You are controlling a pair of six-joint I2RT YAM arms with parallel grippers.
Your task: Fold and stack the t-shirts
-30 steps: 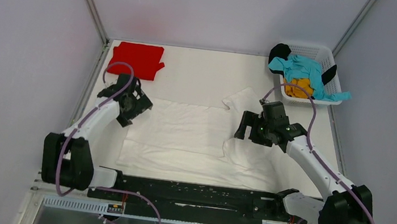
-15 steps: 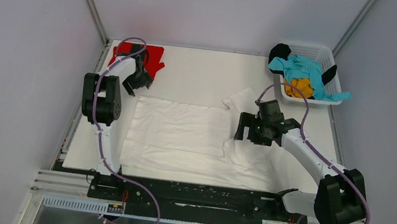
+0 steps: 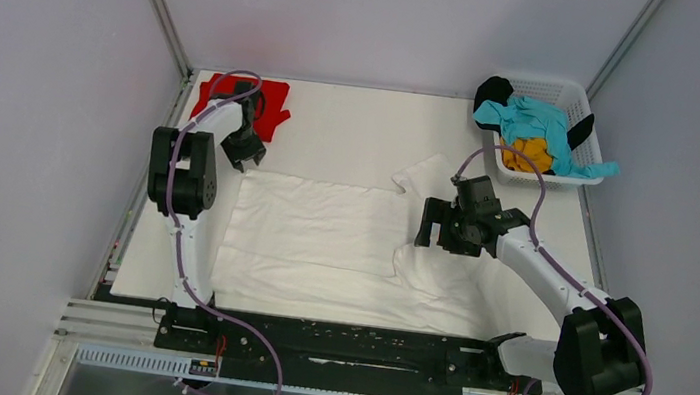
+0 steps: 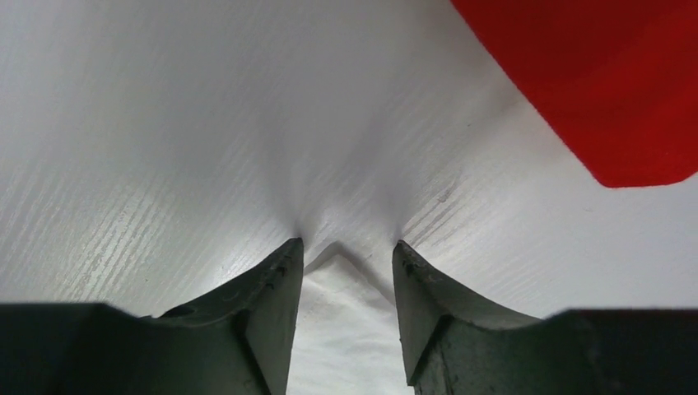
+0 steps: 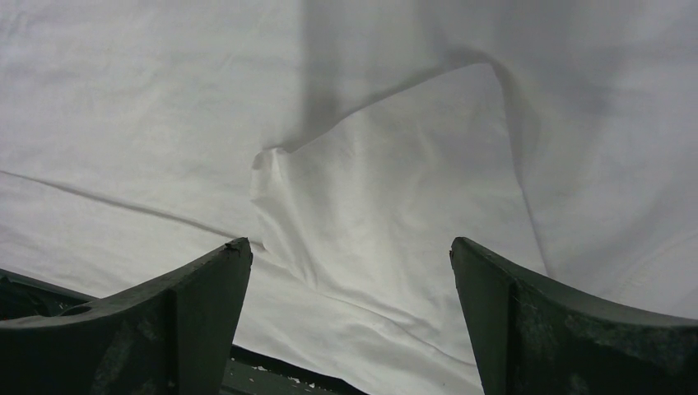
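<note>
A large white t-shirt (image 3: 321, 234) lies spread flat across the middle of the table, with a sleeve turned up at its far right. My left gripper (image 3: 244, 160) is down at its far left corner. In the left wrist view the jaws (image 4: 347, 243) stand partly closed but apart, with the shirt's white corner (image 4: 346, 329) lying loose between them. A folded red t-shirt (image 3: 276, 98) (image 4: 601, 74) lies just beyond it. My right gripper (image 3: 431, 230) (image 5: 350, 243) hangs wide open over a fold of the white shirt (image 5: 387, 197) on its right side, holding nothing.
A white lattice basket (image 3: 541, 84) at the far right corner holds a teal shirt (image 3: 537, 120), an orange one (image 3: 530, 154) and a black one (image 3: 490, 92). Grey walls close in the table on the left, far and right sides.
My left arm swung from the white shirt's left edge out to its far left corner and dropped onto it, its jaws narrowing around the corner. The right gripper barely moved.
</note>
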